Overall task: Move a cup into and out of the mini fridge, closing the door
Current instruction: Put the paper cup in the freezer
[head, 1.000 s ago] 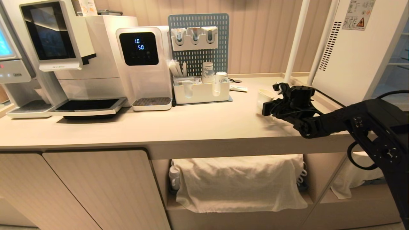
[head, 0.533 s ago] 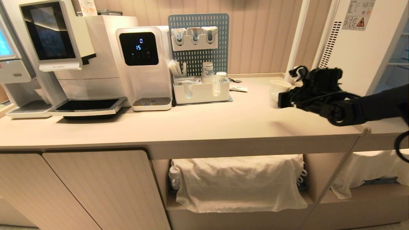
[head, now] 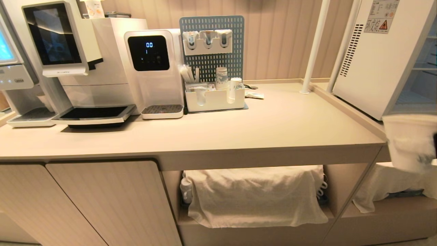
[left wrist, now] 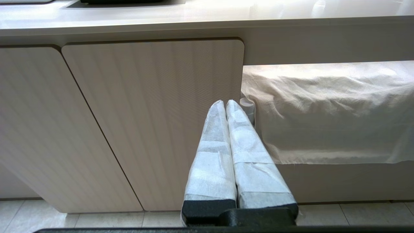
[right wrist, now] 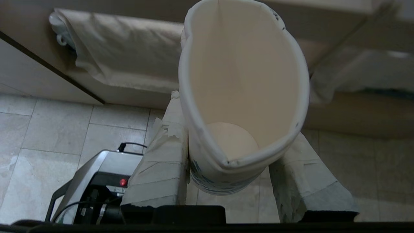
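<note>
- Cup (right wrist: 242, 106) now off the counter (head: 273, 130): a sec ago it was over the countertop's right end in the R gripper, now it sits at the far right edge of head view (head: 409, 143), out past the counter's front corner, below the fridge front.
- R gripper (right wrist: 226, 181) pinching the cup's lower wall betw. its two taped fingers (right wrist: 161, 168); rim squashed to an oval, so grip looks firm. Cup mouth open, nothing visible inside.
- R arm itself has swung out of head view; only the cup shows there, blurred, prob. mid-move.
- Wrist view looks down over floor tiles and a cloth-draped shelf (right wrist: 129, 61), so cup is held in air, not resting on anything.
- Mini fridge (head: 375, 65) at right; wire shelves visible thru its front edge. Door not in view; can't tell its position.
- L gripper (left wrist: 226, 106) parked low before the cabinet door (left wrist: 155, 123), fingers pressed together, empty.
- Meaning: pick-up done, carry underway; placing inside fridge and door closing not yet done. Crushed rim = risk of slip or deformation.
</note>
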Available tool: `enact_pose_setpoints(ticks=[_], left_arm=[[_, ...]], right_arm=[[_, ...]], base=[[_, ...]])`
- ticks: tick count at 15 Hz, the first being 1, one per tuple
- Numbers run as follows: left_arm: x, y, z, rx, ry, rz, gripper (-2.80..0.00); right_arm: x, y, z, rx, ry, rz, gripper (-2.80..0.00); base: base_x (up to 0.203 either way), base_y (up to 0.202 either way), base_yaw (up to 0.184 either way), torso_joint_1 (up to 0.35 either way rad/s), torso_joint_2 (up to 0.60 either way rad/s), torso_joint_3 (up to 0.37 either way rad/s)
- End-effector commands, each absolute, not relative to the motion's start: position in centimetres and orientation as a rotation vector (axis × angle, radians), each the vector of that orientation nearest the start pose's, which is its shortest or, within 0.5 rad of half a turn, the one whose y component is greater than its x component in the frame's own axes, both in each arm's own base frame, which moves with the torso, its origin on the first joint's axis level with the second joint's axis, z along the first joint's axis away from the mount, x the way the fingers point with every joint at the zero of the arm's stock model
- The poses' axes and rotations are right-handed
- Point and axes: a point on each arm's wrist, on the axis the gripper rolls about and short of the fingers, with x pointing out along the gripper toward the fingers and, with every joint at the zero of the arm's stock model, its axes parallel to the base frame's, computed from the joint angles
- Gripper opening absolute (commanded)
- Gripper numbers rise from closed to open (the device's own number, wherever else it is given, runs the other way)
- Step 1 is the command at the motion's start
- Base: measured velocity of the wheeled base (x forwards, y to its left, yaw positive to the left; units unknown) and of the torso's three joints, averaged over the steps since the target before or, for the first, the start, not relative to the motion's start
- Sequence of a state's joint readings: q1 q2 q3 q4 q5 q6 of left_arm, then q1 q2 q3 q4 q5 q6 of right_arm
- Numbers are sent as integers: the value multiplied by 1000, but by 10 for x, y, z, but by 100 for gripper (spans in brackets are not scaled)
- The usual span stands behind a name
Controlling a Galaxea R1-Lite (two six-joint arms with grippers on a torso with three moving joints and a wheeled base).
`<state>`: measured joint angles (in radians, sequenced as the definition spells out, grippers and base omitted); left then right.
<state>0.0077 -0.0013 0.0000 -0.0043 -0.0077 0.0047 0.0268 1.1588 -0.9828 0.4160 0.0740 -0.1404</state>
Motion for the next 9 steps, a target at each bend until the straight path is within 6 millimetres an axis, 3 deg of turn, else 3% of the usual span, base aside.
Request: enact_pose_setpoints(ticks=[1, 3, 5, 9], left_arm=[[-23, 0, 76, 5, -5, 0, -280], [-23, 0, 76, 5, -5, 0, -280], [-23, 0, 76, 5, -5, -1, -280], [-23, 0, 76, 3, -5, 0, -280]], right_arm=[[46, 2, 204, -115, 461, 86, -280], [14, 1, 140, -104, 422, 55, -280], [-3, 0, 101, -92, 318, 30, -280], [-22, 0, 79, -82, 24, 11, -280]], base=[[0, 0, 0, 0, 0, 0], [0, 0, 0, 0, 0, 0], [0, 0, 0, 0, 0, 0], [0, 0, 0, 0, 0, 0]])
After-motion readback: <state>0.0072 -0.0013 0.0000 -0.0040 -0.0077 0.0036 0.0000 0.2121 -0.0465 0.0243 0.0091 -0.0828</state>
